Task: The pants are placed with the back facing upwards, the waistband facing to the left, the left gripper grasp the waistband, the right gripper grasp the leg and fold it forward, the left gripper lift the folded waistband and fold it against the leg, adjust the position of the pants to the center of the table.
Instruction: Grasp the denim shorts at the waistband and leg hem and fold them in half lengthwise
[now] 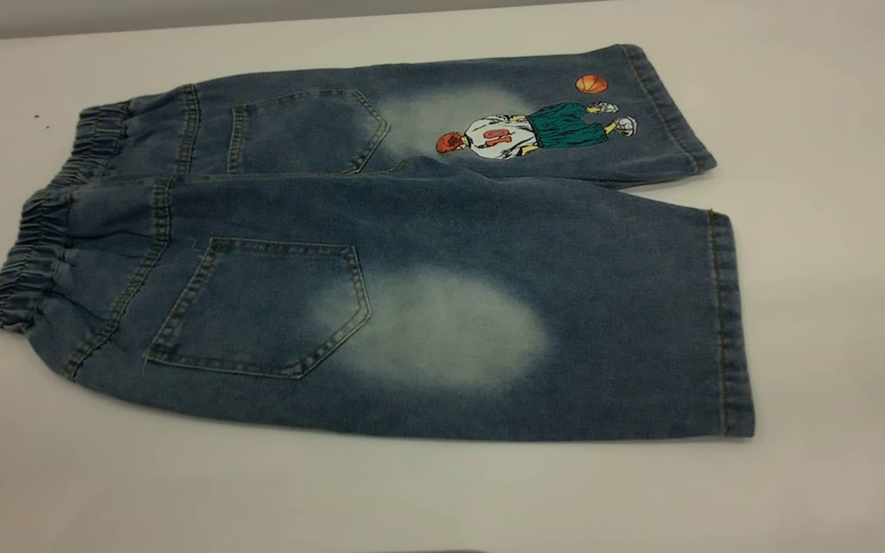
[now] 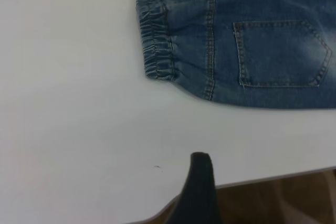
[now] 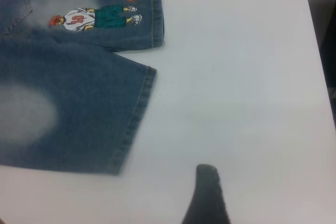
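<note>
In the exterior view the pants [image 1: 381,253] lie spread flat on the table [image 1: 834,230], back side up, both back pockets showing. The waistband [image 1: 35,246] points toward the table's left edge and the hems toward its right edge. The leg [image 1: 565,338] with the big pale oval fade lies nearer the table's front edge; the other leg, with the basketball-player print [image 1: 535,129], lies toward the far edge. Neither claw appears in this view.

In the left wrist view the waistband [image 2: 156,35] rests on the table [image 2: 68,103], with one back pocket [image 2: 281,53] beside it. A single black finger of the left claw [image 2: 201,187] hangs over the table edge, well apart from the denim; whether that claw is released or clenched cannot be told.

In the right wrist view the leg [image 3: 79,114] and its stitched hem [image 3: 134,121] lie flat, the print [image 3: 94,17] beyond them. One finger of the right claw [image 3: 206,195] hovers above bare table [image 3: 247,77], clear of the hem; its state cannot be told either.
</note>
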